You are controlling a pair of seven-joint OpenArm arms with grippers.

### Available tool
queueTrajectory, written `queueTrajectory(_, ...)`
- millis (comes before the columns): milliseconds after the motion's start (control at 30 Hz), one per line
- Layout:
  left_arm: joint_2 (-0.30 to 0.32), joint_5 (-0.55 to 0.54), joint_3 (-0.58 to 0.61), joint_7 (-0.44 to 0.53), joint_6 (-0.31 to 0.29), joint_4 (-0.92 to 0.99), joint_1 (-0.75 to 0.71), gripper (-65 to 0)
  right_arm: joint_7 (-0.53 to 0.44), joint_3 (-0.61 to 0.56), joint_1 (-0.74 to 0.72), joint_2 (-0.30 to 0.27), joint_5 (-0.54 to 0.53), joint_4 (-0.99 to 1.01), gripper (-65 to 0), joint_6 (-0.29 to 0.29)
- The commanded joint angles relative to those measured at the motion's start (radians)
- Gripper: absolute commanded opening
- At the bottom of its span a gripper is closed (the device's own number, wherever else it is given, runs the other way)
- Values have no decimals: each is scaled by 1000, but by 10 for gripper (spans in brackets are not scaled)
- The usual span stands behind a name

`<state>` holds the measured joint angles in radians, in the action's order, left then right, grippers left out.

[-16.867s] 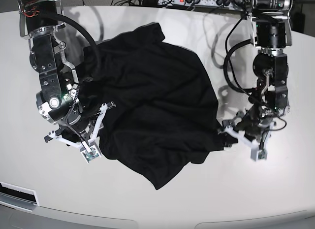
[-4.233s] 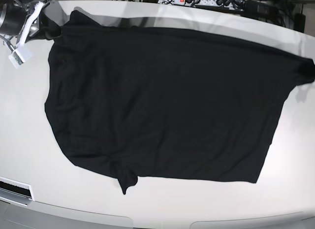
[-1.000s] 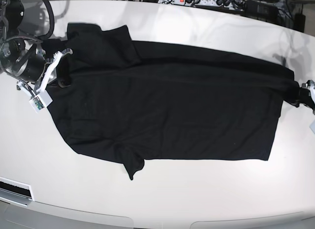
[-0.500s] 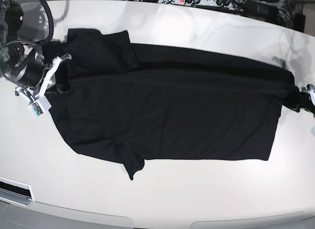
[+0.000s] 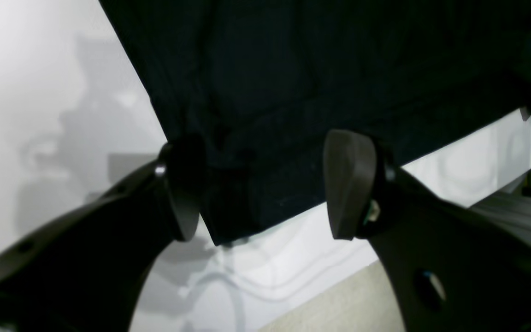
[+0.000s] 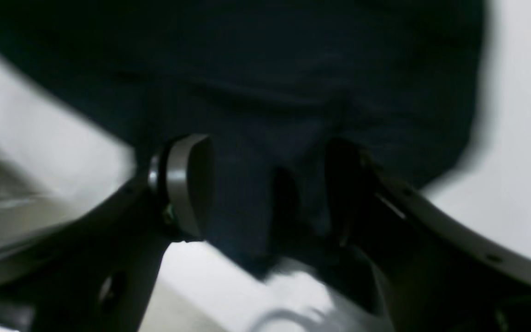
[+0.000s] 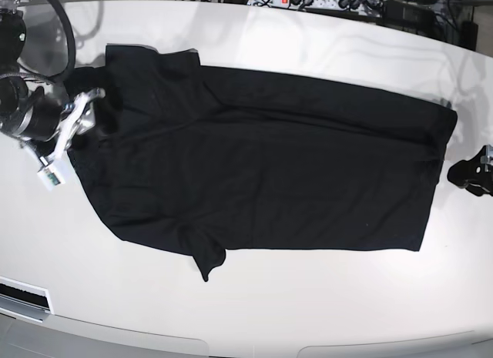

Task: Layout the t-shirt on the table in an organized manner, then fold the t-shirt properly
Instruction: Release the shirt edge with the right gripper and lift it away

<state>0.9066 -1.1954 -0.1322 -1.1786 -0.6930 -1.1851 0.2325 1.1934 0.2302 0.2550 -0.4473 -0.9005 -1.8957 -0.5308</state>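
At nine o'clock in the base view, the right hand (image 7: pixel 68 132) stood spread at the shirt's edge, pinching nothing. The black shirt (image 7: pixel 269 173) lay flat across the middle of the white desk (image 7: pixel 308 312). At three o'clock, the left hand (image 5: pixel 265 184) also stood spread, nothing between its fingers (image 5: pixel 348 184).
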Motion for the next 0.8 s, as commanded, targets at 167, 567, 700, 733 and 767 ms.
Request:
queueTrajectory(167, 24, -18, -12, 11, -5, -10, -34, -243, -70, 7, 175, -7, -1, -16, -252, 34)
queueTrajectory(567, 22, -20, -12, 11, -5, -10, -38, -243, -190, 8, 282, 204, 336, -15, -252, 178)
queueTrajectory(700, 22, -21, -12, 11, -5, -10, -39, -243, -216, 13, 282, 218, 371, -11, -252, 200)
queueTrajectory(733, 22, -20, -12, 11, -5, -10, -39, -243, -223, 13, 282, 217, 375, -3, -252, 204)
queueTrajectory(767, 22, -20, -12, 10, -5, -10, -39, -243, -234, 13, 282, 217, 385, 7, -252, 217)
